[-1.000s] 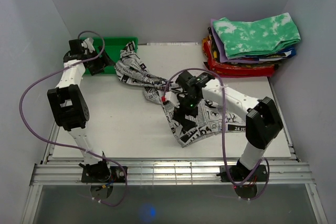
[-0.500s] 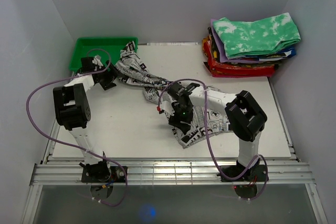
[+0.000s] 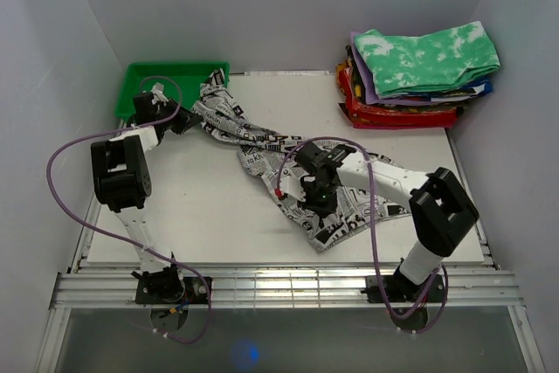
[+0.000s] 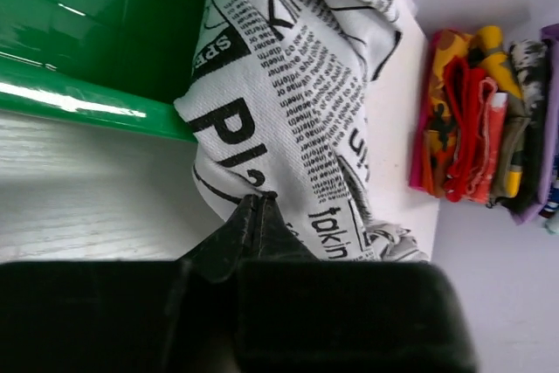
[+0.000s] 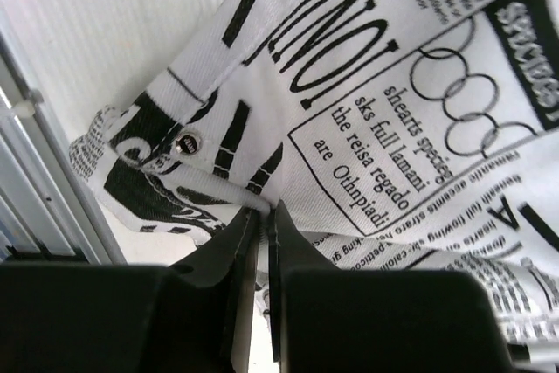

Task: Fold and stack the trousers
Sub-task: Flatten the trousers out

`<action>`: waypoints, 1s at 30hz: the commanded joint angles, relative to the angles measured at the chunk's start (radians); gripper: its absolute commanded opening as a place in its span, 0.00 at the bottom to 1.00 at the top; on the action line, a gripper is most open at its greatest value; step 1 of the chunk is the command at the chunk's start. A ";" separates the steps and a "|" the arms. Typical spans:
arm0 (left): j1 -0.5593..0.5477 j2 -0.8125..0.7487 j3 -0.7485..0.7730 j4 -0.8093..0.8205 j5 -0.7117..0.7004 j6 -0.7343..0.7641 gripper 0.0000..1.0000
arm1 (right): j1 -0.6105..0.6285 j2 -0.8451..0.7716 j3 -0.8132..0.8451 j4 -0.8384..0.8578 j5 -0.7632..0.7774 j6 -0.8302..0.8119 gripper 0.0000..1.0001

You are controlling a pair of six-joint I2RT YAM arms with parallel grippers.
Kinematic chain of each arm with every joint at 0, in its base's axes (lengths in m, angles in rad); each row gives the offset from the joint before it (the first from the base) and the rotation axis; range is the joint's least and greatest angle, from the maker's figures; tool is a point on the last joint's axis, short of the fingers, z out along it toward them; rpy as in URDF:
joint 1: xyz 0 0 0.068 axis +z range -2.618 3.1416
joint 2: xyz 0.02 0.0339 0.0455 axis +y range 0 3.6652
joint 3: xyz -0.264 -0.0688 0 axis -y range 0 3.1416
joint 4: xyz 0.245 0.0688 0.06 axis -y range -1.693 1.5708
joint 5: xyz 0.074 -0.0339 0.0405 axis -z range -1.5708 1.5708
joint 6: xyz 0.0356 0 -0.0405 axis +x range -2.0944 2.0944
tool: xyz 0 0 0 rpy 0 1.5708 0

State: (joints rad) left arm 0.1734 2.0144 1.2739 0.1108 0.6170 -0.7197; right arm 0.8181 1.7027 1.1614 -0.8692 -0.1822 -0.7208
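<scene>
Judging by how the cloth lies, you're near the very start. The trousers (image 3: 236, 124) are unfolded and crumpled in a diagonal strip on the table (image 3: 192, 207). One end is against the rim of the green bin (image 3: 175, 72) at far left, and the other is bunched near the middle, toward the near edge. No fold shows, and no part of them is on the stack.

Your left gripper (image 4: 258, 202) has its jaws pressed together on the cloth edge just beside the bin wall. Your right gripper (image 5: 265, 210) pinches a seam fold near a metal rivet (image 5: 185, 142) at the near end. With both ends gripped, this looks like the pull-flat step.

Left to do: spread them flat, fold them, then move them to the pile of folded clothes (image 3: 410, 76) at far right, well apart from the trousers.
</scene>
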 commanded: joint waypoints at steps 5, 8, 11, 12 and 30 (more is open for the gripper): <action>0.077 -0.241 -0.031 0.003 0.127 0.049 0.00 | -0.077 -0.291 -0.129 -0.119 0.065 -0.150 0.08; 0.118 -0.338 -0.036 -0.055 0.147 0.100 0.00 | -0.154 -0.395 -0.232 -0.149 0.118 -0.237 0.08; 0.120 -0.428 -0.019 -0.095 0.150 0.196 0.00 | -0.261 -0.474 -0.316 -0.169 0.168 -0.346 0.08; 0.120 -0.450 -0.009 -0.099 0.162 0.210 0.00 | -0.311 -0.489 -0.334 -0.174 0.179 -0.374 0.08; -0.368 -0.105 0.471 -0.069 0.095 0.408 0.01 | -0.500 -0.626 -0.502 -0.195 0.254 -0.551 0.08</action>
State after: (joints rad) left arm -0.1631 1.8191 1.6375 0.0494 0.7322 -0.3408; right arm 0.3420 1.0908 0.6632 -1.0115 0.0353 -1.1469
